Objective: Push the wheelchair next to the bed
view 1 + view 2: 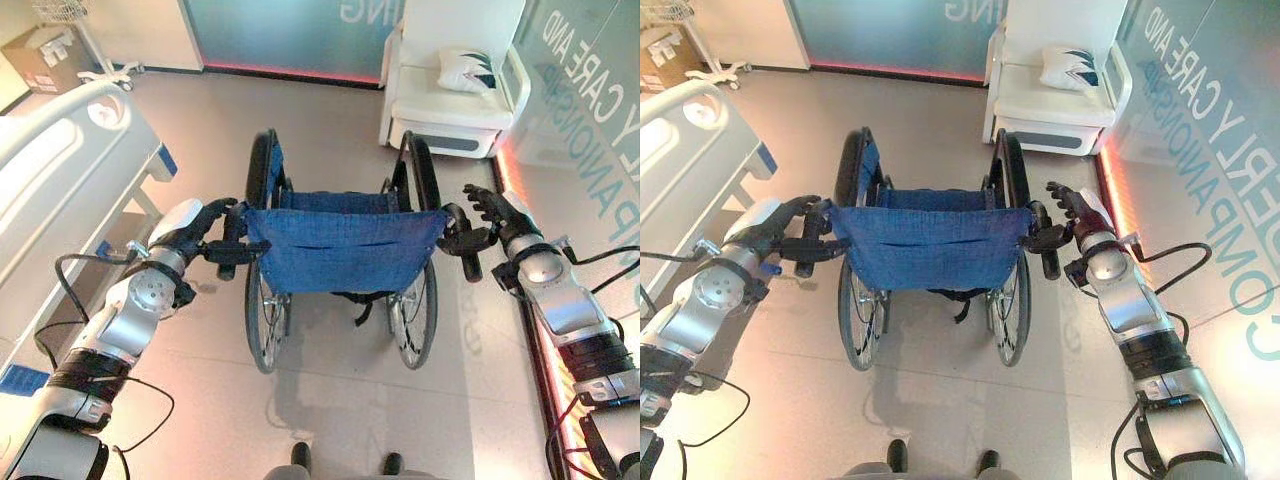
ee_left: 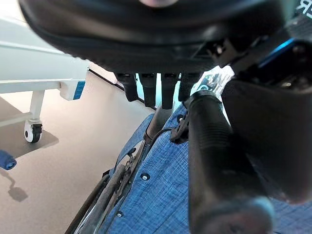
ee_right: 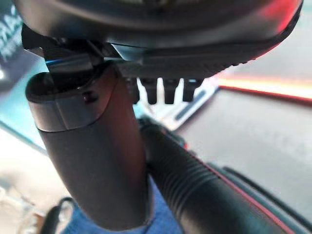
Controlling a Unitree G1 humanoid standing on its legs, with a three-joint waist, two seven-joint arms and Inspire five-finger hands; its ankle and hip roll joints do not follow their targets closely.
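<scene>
The bed (image 1: 60, 190) is lying along the robot's left side, its white footboard and blue corner nearest the chair, so the push will have to carry the chair that way. A white armchair (image 1: 450, 85) with a cushion (image 1: 468, 70) is standing ahead by the glass wall.

The wheelchair (image 1: 340, 250) is sitting in the middle of the floor directly in front of the robot, its blue backrest facing the cameras and its big wheels apart from the bed, with open floor between them (so the task looks barely begun).

The left hand (image 1: 205, 232) is reaching in at the left push handle (image 2: 214, 161); its fingers are straight beside the black grip, which suits steering from behind. The right hand (image 1: 492, 215) is sitting at the right push handle (image 3: 195, 195) with its thumb lying along the ribbed grip while the fingers are sticking out straight, so it is resting against the handle rather than gripping it. Closing that hand would likely steady the turn.
</scene>
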